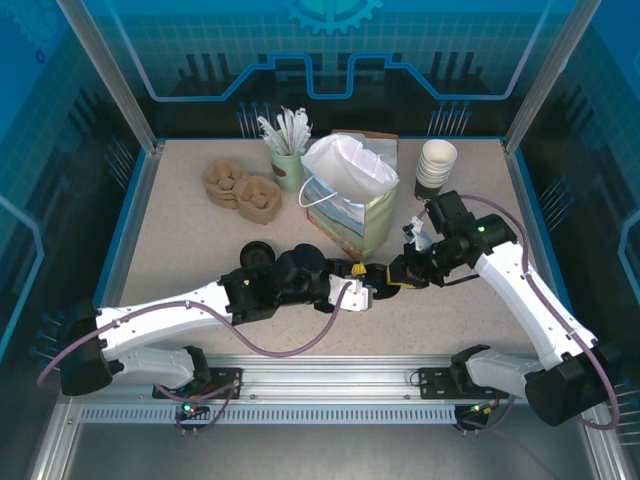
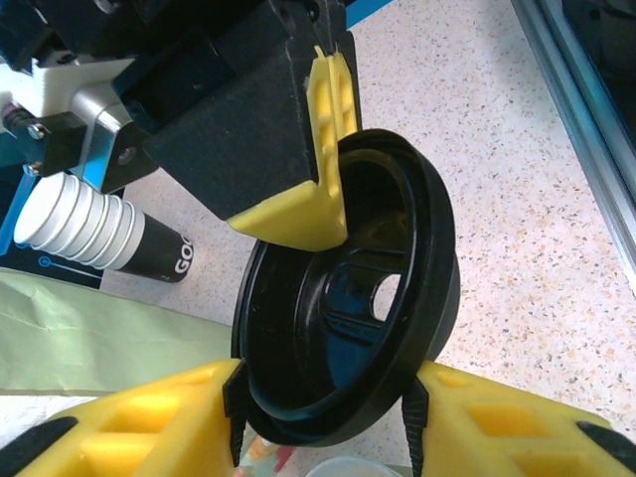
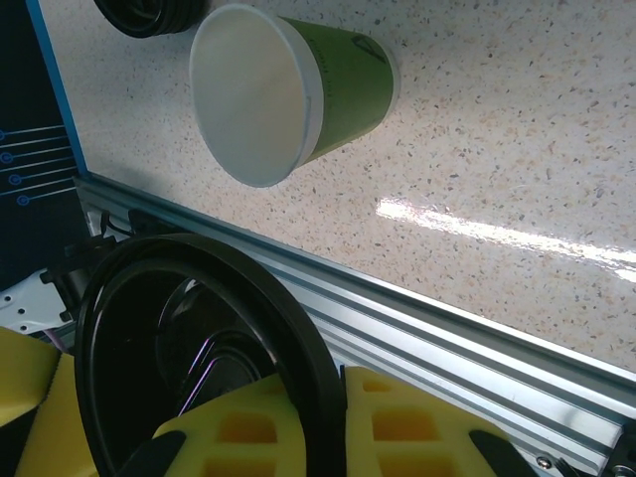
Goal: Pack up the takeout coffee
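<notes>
At lower left we see yellow fingers [image 3: 288,427] clamping a black lid [image 3: 189,328] by its rim; upper left of centre, a green cup [image 3: 288,94] on the speckled table [image 3: 497,129].

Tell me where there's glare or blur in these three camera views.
Right wrist view: a bright glare streak runs across the table, and the black lid close to the lens looks slightly soft. Left wrist view: the lid is sharp, with small glints on its rim. Top external view: evenly lit and sharp.

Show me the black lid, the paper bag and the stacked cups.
black lid [image 2: 298,333], left wrist view, inner face
paper bag [image 1: 355,225], top external view, printed side
stacked cups [image 1: 437,160], top external view, uppermost cup
</notes>
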